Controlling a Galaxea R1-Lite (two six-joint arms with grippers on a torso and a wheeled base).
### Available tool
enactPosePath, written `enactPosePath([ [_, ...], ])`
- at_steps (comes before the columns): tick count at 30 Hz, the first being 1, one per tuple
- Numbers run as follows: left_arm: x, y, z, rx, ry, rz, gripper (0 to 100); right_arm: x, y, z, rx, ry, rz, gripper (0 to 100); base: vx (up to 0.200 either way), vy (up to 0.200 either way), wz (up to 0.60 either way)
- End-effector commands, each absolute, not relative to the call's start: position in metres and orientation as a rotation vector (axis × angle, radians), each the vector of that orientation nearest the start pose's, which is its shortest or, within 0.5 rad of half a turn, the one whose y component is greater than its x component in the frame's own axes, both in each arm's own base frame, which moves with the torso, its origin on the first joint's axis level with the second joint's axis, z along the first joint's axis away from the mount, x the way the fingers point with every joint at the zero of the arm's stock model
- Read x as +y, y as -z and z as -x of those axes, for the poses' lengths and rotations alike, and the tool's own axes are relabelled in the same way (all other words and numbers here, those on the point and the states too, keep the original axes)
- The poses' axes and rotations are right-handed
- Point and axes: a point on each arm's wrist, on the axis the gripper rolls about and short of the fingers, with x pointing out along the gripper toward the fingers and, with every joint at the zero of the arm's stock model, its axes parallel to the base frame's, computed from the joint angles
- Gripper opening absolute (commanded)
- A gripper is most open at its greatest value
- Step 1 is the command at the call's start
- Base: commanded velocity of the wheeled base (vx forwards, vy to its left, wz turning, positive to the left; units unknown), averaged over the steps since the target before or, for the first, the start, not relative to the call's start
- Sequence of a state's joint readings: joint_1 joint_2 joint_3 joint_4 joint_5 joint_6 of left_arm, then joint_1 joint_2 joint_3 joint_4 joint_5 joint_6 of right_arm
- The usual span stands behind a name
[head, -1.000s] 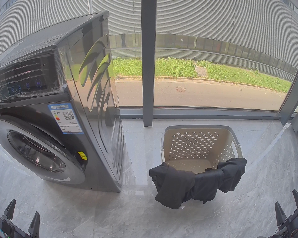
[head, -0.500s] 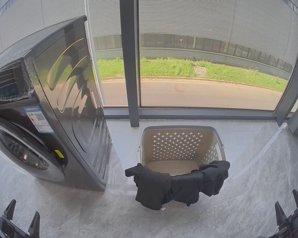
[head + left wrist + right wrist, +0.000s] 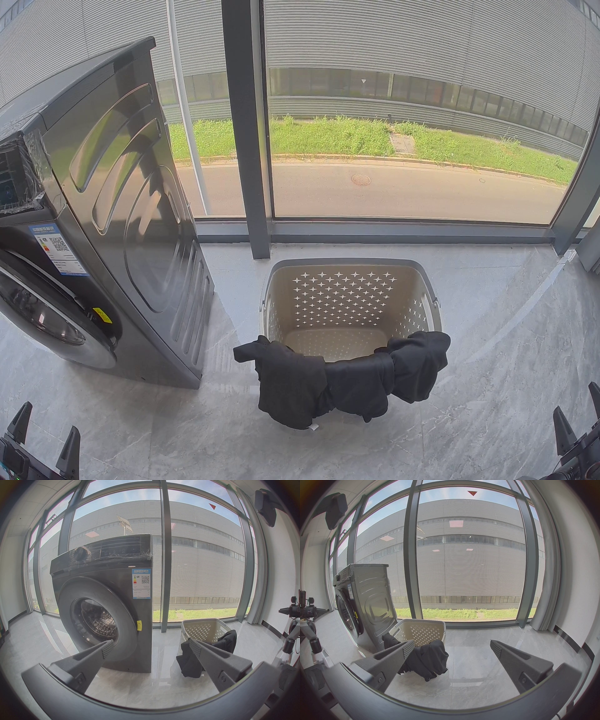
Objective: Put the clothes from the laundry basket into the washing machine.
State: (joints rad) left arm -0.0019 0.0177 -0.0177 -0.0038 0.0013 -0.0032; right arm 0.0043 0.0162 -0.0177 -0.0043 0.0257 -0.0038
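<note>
Swinging toward the laundry basket (image 3: pixel 350 265), the head view now centres it and leaves the washing machine (image 3: pixel 125 206) at left; dark clothes (image 3: pixel 340 381) hang over the basket's near rim, left end effector (image 3: pixel 47 422) and right end effector (image 3: pixel 576 400) both spread, empty, well short.

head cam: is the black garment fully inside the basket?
No, the black garment is draped over the near rim of the laundry basket, with much of it hanging down outside.
</note>
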Motion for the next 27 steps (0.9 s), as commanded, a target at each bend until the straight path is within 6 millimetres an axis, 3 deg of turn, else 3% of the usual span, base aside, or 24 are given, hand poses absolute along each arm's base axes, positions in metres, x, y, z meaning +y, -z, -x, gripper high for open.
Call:
enactPosePath([
  [1,0.0001,-0.0764,0.0229,-0.006,0.0,0.005,100,0.0004,-0.076,0.0228,-0.005,-0.032,0.005,100,0.0,-0.2,0.0],
  [5,0.0001,-0.0764,0.0229,-0.006,0.0,0.003,100,0.0005,-0.076,0.0228,-0.005,-0.031,0.005,100,0.0,-0.2,0.0],
  [20,0.0,-0.0764,0.0229,-0.006,0.002,0.003,100,0.0005,-0.076,0.0228,-0.005,-0.031,0.005,100,0.0,0.0,0.0],
  [27,0.0,-0.0764,0.0229,-0.006,0.002,0.005,100,0.0005,-0.076,0.0228,-0.005,-0.031,0.005,100,0.2,0.0,0.0],
])
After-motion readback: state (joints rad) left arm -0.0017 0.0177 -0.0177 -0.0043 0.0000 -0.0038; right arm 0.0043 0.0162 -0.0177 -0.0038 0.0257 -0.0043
